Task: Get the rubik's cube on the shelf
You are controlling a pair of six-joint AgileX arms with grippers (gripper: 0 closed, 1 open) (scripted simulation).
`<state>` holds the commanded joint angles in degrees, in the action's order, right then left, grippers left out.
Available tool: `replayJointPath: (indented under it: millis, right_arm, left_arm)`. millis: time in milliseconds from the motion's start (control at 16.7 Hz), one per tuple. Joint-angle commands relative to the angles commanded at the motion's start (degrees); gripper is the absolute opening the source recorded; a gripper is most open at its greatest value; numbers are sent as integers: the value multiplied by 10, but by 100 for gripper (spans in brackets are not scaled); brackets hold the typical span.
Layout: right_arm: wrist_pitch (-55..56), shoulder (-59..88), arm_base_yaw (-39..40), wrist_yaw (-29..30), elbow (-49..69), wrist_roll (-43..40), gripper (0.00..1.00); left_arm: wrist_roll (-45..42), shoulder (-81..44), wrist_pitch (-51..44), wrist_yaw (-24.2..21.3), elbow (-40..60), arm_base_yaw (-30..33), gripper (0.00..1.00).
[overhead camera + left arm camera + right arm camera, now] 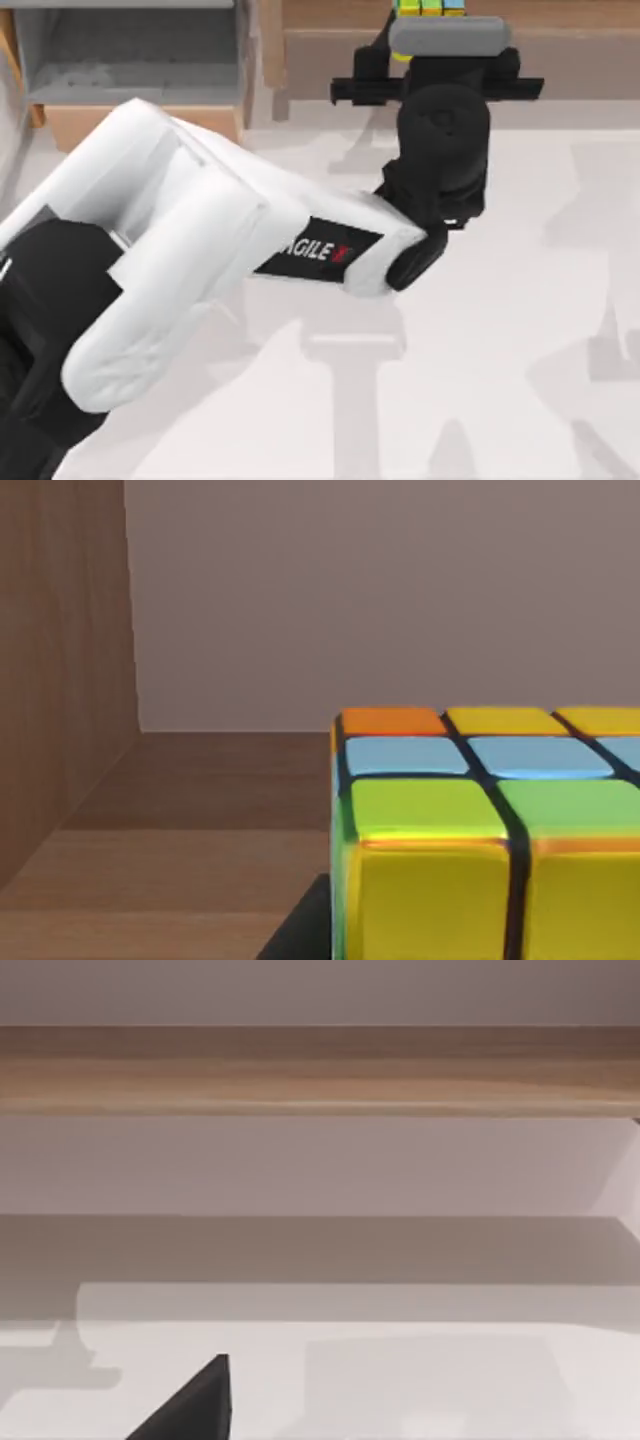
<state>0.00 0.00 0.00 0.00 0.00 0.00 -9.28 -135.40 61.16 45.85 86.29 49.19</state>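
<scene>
Wooden shelf (330, 20) boards lay under the rubik's cube (428, 8), right at the left gripper (430, 45) (finger state: cannot tell); right arm parked.

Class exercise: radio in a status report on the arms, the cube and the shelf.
Left gripper reached out over the shelf. Rubik's cube right at the gripper, near the side wall. Finger state: cannot tell. Right arm parked facing the table. No obstruction seen.

Yellow, green, blue, orange rubik's cube (490, 830)
</scene>
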Motion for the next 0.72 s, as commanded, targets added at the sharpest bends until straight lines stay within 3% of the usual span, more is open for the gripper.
replayJointPath:
  millis: [420,720]
  right_arm:
    - [0,0,0,0,0,0,100]
    - [0,0,0,0,0,0,100]
  left_arm:
    - [-1,0,-2,-1,3,2,0]
    - [4,-35,-48,-17,75,-18,0]
